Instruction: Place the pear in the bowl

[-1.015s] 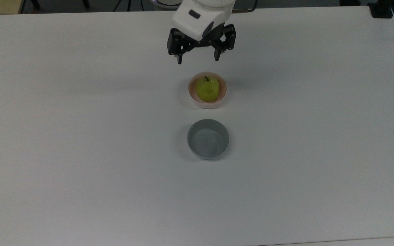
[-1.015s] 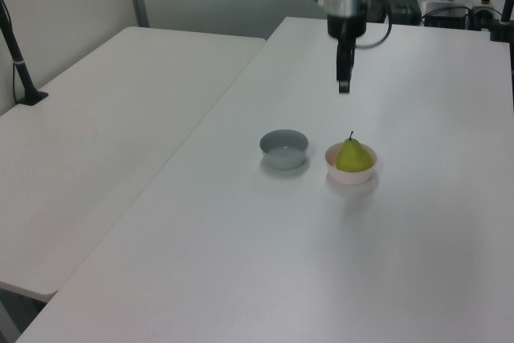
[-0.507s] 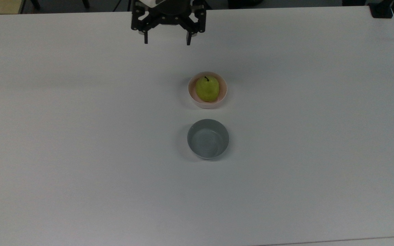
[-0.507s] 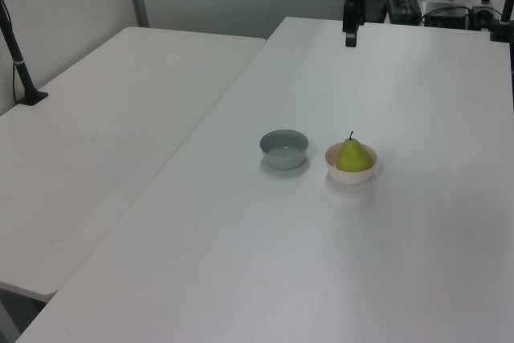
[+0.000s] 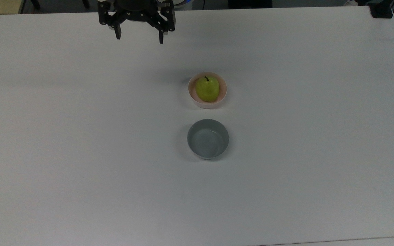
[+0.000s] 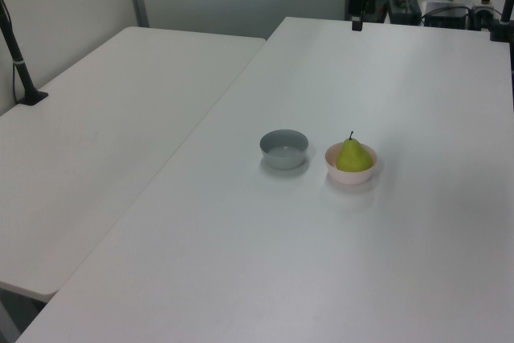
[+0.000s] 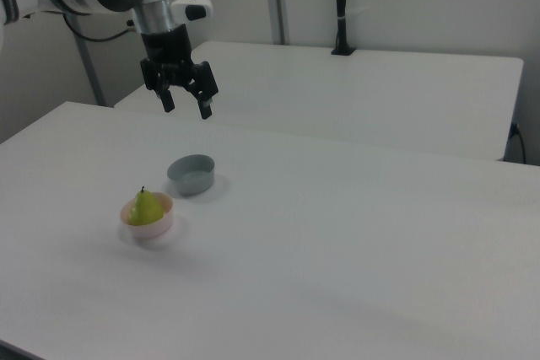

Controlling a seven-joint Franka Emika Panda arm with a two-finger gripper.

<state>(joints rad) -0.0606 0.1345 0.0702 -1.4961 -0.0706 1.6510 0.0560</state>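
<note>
Grey bowl (image 5: 208, 138) sits near pink bowl (image 5: 223, 96) holding pear (image 5: 207, 89); gripper (image 5: 139, 37) hangs spread, empty

Top view: the pear (image 5: 207, 89) is sitting in the bowl (image 5: 192, 97) near the middle of the table (image 5: 80, 153). The second bowl (image 5: 208, 138) is lying just beside it at 6 o'clock, apart. The gripper (image 5: 139, 37) is hanging at 10 o'clock, well apart, jaws spread, holding nothing.
</note>
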